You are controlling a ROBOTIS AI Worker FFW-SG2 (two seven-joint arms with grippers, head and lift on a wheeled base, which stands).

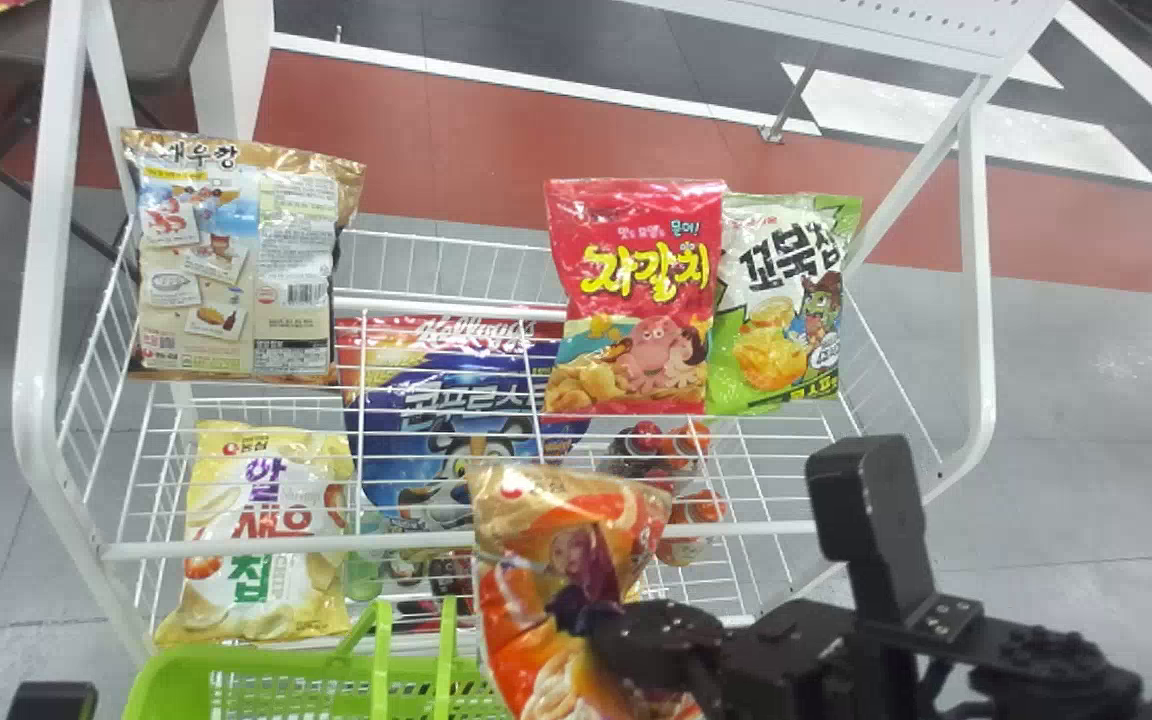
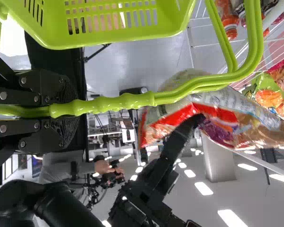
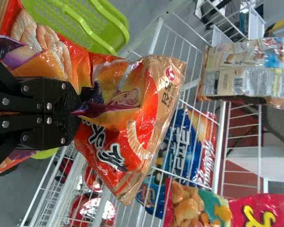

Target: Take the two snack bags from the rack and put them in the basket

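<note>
In the head view my right gripper (image 1: 596,625) is shut on an orange snack bag (image 1: 536,600), held at the rack's front edge, beside the green basket (image 1: 266,665). The right wrist view has this gripper (image 3: 83,106) pinching the middle of the orange bag (image 3: 146,113), its foil bunched at the fingers. My left gripper (image 1: 51,700) is at the head view's bottom left corner; in the left wrist view this gripper (image 2: 66,111) is shut on the handle of the basket (image 2: 118,35). The orange bag (image 2: 227,118) is close to that handle.
The white wire rack (image 1: 446,545) holds a brown-backed bag (image 1: 236,270), a yellow bag (image 1: 261,530), a blue cereal bag (image 1: 446,400), a red bag (image 1: 636,300), a green-white bag (image 1: 786,300) and several bottles (image 1: 686,450). Its side posts rise left and right.
</note>
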